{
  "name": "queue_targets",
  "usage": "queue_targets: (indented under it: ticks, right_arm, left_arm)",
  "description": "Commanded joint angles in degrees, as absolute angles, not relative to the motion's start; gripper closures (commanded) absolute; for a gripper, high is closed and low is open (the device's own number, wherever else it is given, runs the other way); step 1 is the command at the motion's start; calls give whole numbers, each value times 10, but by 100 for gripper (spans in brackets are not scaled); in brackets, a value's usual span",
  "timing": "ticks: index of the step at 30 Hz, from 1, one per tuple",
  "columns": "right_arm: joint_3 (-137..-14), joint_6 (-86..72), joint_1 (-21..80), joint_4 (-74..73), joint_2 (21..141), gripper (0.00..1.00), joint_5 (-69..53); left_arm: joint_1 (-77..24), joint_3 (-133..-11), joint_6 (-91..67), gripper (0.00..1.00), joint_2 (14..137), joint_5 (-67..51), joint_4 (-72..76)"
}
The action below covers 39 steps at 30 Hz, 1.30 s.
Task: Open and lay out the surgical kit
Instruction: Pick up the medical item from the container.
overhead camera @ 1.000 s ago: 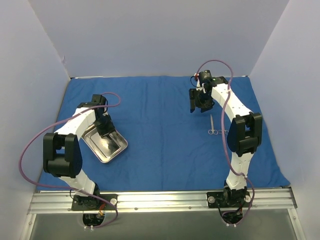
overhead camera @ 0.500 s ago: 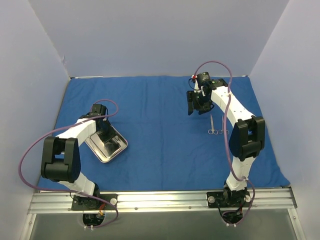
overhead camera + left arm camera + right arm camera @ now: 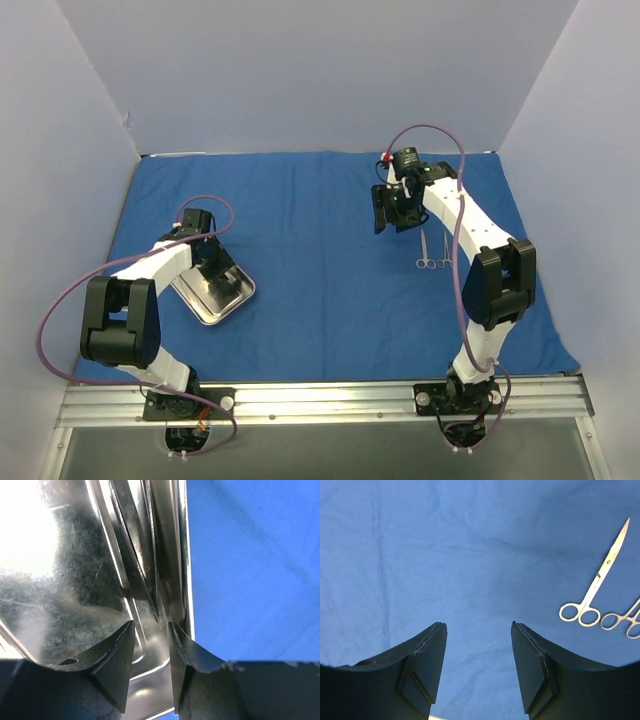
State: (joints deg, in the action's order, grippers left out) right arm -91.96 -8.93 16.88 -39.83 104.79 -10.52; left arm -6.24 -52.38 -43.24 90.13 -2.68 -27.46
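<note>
A steel tray (image 3: pixel 225 297) sits on the blue cloth at the left. My left gripper (image 3: pixel 206 260) hangs low over its far end. In the left wrist view the fingertips (image 3: pixel 125 645) stand a narrow gap apart just above the tray's floor (image 3: pixel 60 580), near its right wall. A slender metal instrument (image 3: pixel 134 555) lies along that wall, its tip reaching toward the gap; nothing is gripped. My right gripper (image 3: pixel 385 210) is open and empty above bare cloth. Scissors (image 3: pixel 424 250) and a second ring-handled instrument (image 3: pixel 443 250) lie side by side to its right; both show in the right wrist view: scissors (image 3: pixel 597 585), rings (image 3: pixel 622 620).
The blue cloth (image 3: pixel 320 270) covers the table up to the white back and side walls. A metal rail (image 3: pixel 320 400) runs along the near edge with both arm bases on it.
My left gripper has settled lower and slightly rightward into the tray. My right gripper has drifted left, away from the two laid-out instruments.
</note>
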Motion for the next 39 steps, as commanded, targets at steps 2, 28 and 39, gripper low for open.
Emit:
queue_targets:
  ticks: [2,28,39]
  right_arm:
    - [-905,-92,171,-403,1002,45,-96]
    - [-885,-91,171,-390,991,45,-100]
    - [-896,-91,171,-386,1002,45,-103]
  left_arm:
    - [-60,-525,-441,58,916,-16,-243]
    - [-60,-573,-432,78,1014,-5,-342]
    - [-61,-591,-411,98,967,11,-400]
